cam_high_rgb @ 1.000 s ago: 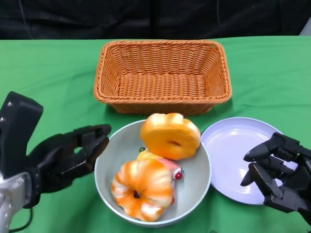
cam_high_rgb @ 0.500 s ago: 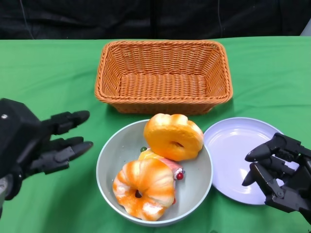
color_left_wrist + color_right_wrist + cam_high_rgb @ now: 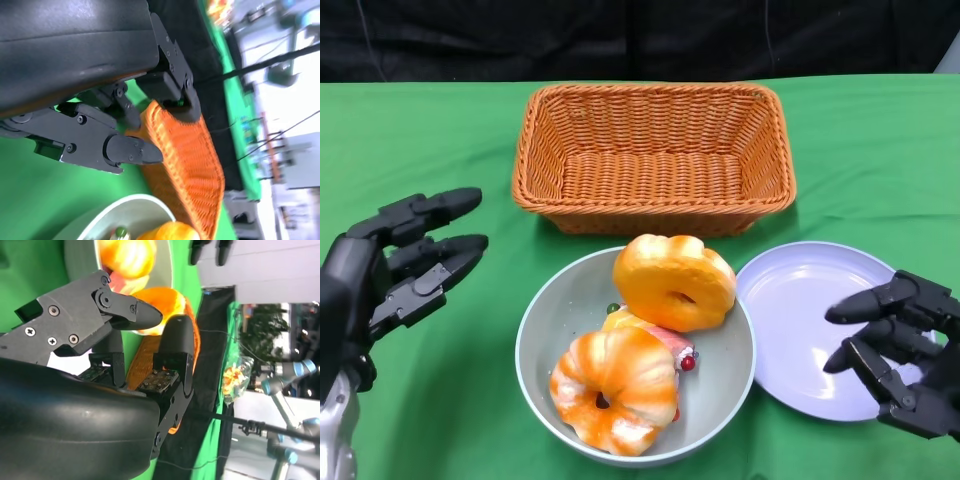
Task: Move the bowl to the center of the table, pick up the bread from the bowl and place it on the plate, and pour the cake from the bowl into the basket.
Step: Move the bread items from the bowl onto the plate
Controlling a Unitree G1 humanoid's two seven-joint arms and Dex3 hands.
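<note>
Head view: both your hands, left hand (image 3: 395,265) and right hand (image 3: 900,350), hang empty with fingers apart.
Grabbing the top bread (image 3: 673,281) carelessly could tip the bowl (image 3: 725,385) onto the plate (image 3: 800,295).

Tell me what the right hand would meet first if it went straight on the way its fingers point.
Probably the bread leaning on the bowl rim: the right hand points left across the plate, though its height is unclear.

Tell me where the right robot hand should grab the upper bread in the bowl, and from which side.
Probably across the bread's raised upper edge, coming from the right and above. It leans tilted against the bowl's far rim, ring face toward the camera, so the outer rim is exposed for fingers. The right robot hand hangs open over the plate, on that side.
</note>
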